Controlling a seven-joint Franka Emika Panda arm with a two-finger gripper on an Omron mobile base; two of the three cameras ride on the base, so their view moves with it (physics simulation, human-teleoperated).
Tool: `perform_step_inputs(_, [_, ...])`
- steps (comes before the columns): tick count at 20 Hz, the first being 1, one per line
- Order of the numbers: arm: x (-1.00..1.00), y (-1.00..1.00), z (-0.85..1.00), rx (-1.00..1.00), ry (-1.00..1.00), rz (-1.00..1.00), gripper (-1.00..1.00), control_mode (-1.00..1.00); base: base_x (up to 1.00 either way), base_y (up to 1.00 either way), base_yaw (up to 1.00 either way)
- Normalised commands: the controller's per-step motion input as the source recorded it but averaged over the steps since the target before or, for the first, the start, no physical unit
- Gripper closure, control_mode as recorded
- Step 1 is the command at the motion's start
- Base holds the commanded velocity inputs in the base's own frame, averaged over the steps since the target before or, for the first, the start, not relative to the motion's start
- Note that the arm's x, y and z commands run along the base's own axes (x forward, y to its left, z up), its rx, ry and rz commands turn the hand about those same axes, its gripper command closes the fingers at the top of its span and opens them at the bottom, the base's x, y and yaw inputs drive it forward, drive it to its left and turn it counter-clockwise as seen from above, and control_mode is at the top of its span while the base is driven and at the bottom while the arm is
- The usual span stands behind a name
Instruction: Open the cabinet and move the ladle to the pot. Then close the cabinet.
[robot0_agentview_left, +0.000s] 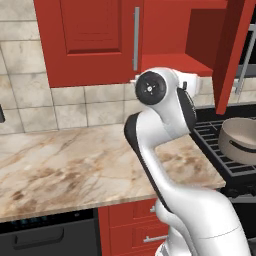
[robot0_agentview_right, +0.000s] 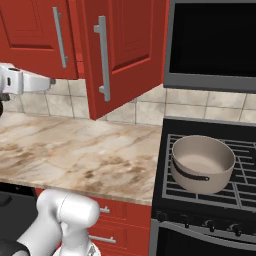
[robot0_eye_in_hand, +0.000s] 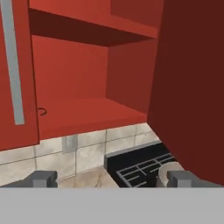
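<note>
Red wall cabinet with two panelled doors and long vertical silver bar handles: left door shut, right door swung out over the counter. In the hand view the open right half shows a bare red lower shelf and an upper shelf board above it; a small dark curved shape sits at the shelf's left edge beside the shut door, too small to identify, and the ladle cannot be made out with certainty. Wide round matte beige pot with low straight sides and a dark side handle: upright on the black grate of the stove, right of the counter and below the open door's side; its rim also shows in the hand view. White arm's two-finger gripper: jaws spread wide, nothing between them, held below the open compartment and facing into it. Beige marbled stone countertop against a cream tiled wall. Small red drawers with horizontal handles below the counter.
</note>
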Motion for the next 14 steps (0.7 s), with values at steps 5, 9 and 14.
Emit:
perform_step_inputs(5, [0.48, -0.38, 0.0, -0.02, 0.0, -0.15, -1.0, -1.0, 0.0, 0.0, 0.0])
perform_step_inputs(9, [0.28, -0.48, 0.0, 0.0, 0.0, -0.14, -1.0, -1.0, 0.0, 0.0, 0.0])
perform_step_inputs(14, [0.22, -0.51, 0.0, 0.0, 0.0, -0.13, -1.0, -1.0, 0.0, 0.0, 0.0])
